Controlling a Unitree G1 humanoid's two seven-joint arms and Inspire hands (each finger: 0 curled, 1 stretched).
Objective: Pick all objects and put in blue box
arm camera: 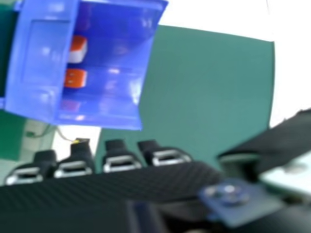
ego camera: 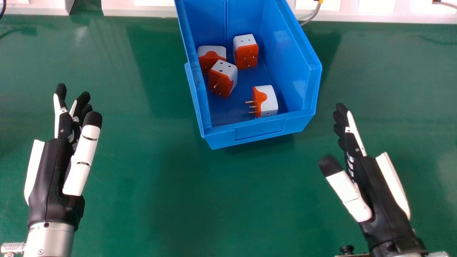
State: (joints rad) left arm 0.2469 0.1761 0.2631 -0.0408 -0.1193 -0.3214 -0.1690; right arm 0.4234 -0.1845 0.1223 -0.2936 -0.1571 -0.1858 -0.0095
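Head view: the blue box (ego camera: 257, 130) rests on the green table (ego camera: 142, 214) with four orange-and-white adapters inside. The first adapter (ego camera: 211, 51) lies beside the box's left wall, the second adapter (ego camera: 228, 69) just nearer, the third adapter (ego camera: 245, 41) toward the box's far end, and the fourth adapter (ego camera: 269, 101) close behind its near wall, pins toward its left wall. The left hand (ego camera: 50, 171), fingers extended and holding nothing, is well to the left of the box; the right hand (ego camera: 371, 185), likewise released, is right of the box and nearer the robot. All the visible adapters being in place, the task appears complete, and the chief risk is needless motion. An inward sweep of the right hand could catch the box's near right corner and slew it toward the white fixture (ego camera: 139, 9) beyond, while a renewed reach inside could snag exposed pins and drag an adapter over the low near wall. Right hand view: two adapters are visible within the box, and the right hand's fingers are apart from it, clasping nothing; turning the wrist before withdrawing could bring them against the box's rim and tip it.
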